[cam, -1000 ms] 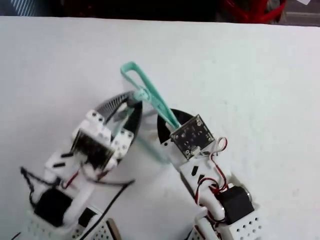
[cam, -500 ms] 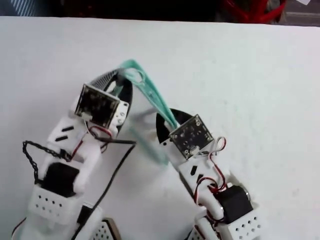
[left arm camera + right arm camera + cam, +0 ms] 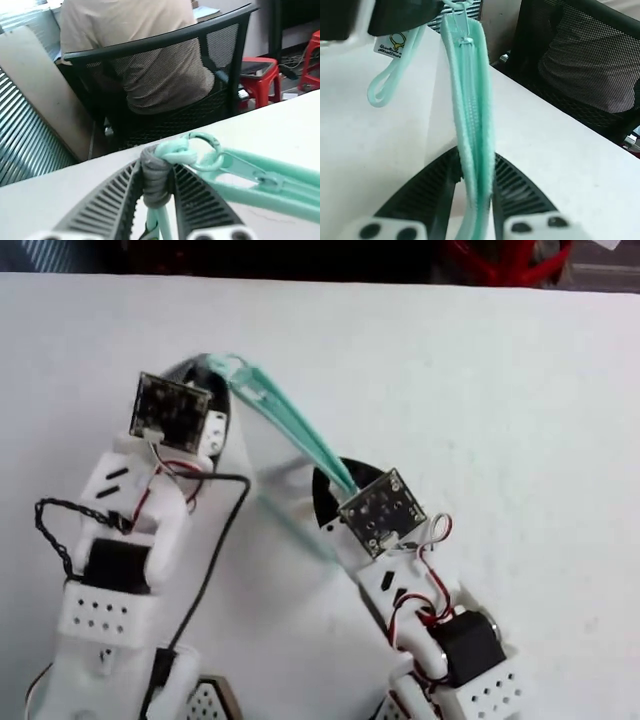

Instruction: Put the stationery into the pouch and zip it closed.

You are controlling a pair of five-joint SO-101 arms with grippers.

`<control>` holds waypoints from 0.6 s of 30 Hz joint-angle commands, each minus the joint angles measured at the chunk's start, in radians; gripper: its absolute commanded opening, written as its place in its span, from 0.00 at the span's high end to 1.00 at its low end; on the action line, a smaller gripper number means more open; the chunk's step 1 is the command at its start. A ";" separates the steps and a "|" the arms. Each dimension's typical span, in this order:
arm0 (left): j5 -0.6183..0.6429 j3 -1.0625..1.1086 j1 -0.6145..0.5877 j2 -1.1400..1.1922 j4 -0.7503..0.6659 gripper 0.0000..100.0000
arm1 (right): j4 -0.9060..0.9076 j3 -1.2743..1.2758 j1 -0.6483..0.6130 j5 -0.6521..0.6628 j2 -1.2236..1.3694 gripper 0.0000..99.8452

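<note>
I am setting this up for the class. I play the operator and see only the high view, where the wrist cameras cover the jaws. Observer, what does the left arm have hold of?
Observer: The left gripper has its jaws shut on the grey zip pull, which is tied to the ring of the slider.
Operator: And the right arm?
Observer: The right gripper clamps the pouch at its near end, with the zip edge standing up between the jaws.
Operator: Is the zip shut?
Observer: In the right wrist view the teeth look joined along the stretch that shows, and the slider sits at the far end.
</note>
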 commanded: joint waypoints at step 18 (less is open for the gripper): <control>0.020 -0.103 -0.243 0.056 -0.118 0.98 | -0.076 0.094 0.027 0.006 0.012 0.98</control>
